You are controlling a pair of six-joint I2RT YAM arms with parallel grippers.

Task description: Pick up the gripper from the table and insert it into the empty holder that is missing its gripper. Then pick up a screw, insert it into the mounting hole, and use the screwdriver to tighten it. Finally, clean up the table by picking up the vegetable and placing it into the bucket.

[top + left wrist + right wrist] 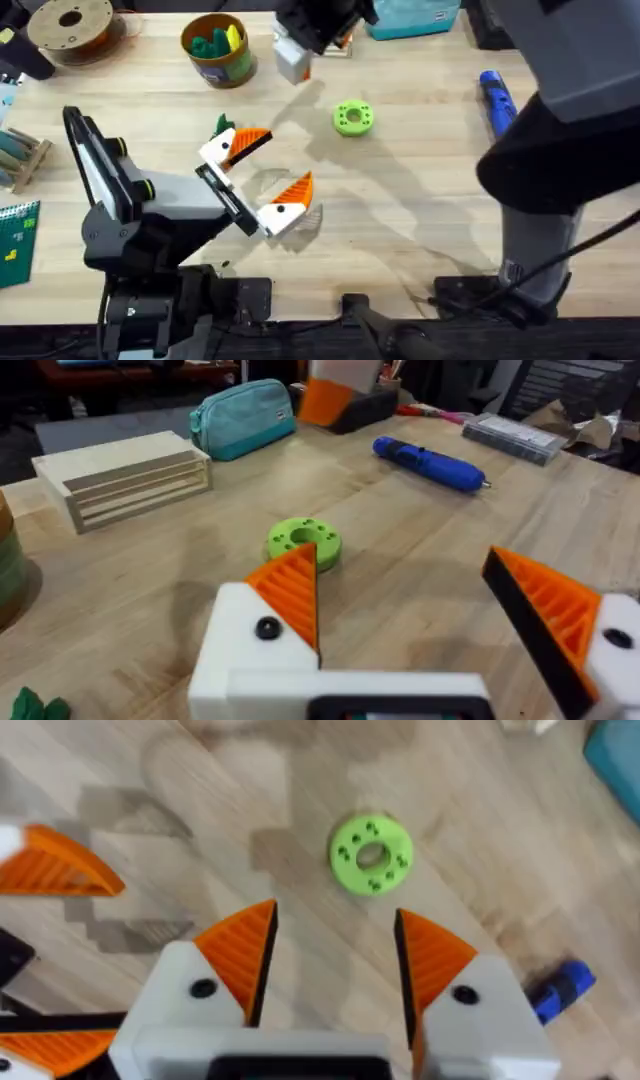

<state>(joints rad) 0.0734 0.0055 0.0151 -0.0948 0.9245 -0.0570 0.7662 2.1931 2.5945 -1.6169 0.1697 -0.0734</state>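
The vegetable [222, 125] is a small dark-green piece lying on the table [420, 210], just outside the left pincer [265, 168]. It sits beside the outer face of the finger that points toward the far edge, not in the gap between the two fingers. From the left wrist it [35, 708] shows only as a scrap at the frame's corner, so the pincer is aimed past it rather than at it. It is too small for me to tell which way its long axis runs.

The left pincer stands spread wide, orange pads apart, with nothing between them. The bucket [218, 48] stands beyond the vegetable, farther out from the pincer on roughly the same line. It already holds green and yellow pieces.

The right pincer [335, 950] hangs high over the table, also spread and empty. It looks down on the lime-green ring [371, 854], which lies straight ahead of the left pincer's open gap. The screwdriver [495, 95] lies well off to the right pincer's side.

Both pincers show orange pads on both fingers, so I judge the screwdriver step is the one in hand. For the tidying the left arm is plainly nearer. It would have to swing sideways toward its own outer finger to bring the vegetable between the pads, then carry it onward the same way to the bucket.
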